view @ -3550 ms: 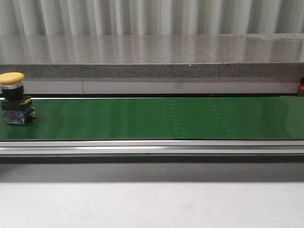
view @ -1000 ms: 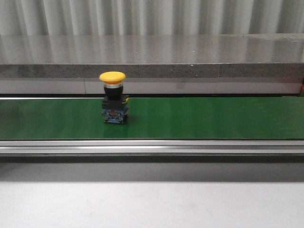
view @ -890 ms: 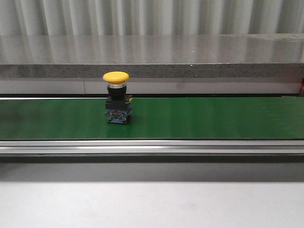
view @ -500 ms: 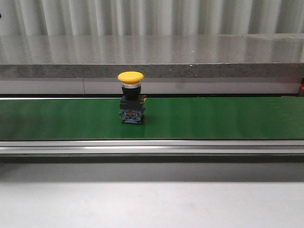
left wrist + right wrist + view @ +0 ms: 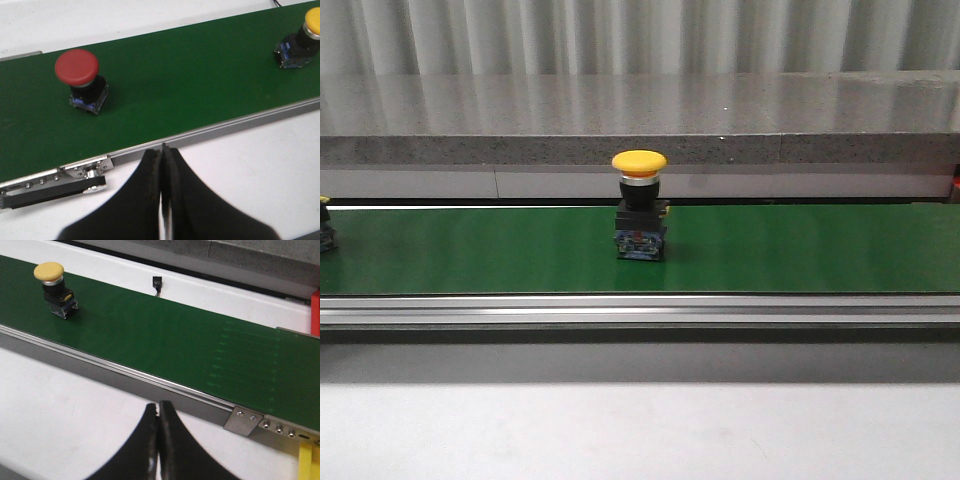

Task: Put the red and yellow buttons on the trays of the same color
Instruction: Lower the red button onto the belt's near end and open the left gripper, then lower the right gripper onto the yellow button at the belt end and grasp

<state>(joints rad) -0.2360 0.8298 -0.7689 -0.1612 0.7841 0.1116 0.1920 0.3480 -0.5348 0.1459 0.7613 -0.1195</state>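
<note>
A yellow button stands upright on the green conveyor belt, at the centre in the front view. It also shows in the left wrist view and the right wrist view. A red button stands on the belt further left; only a dark base shows at the front view's left edge. My left gripper is shut and empty over the white table, short of the belt's rail. My right gripper is shut and empty, also short of the rail. The edges of a red tray and a yellow tray are in view.
The belt's aluminium rail runs along its near side. A grey stone ledge lies behind the belt. Parts of the red tray and the yellow tray show at the right wrist view's edge.
The yellow button has travelled right along the belt, from the left edge to near the centre. A second button's base has appeared at the front view's left edge.
</note>
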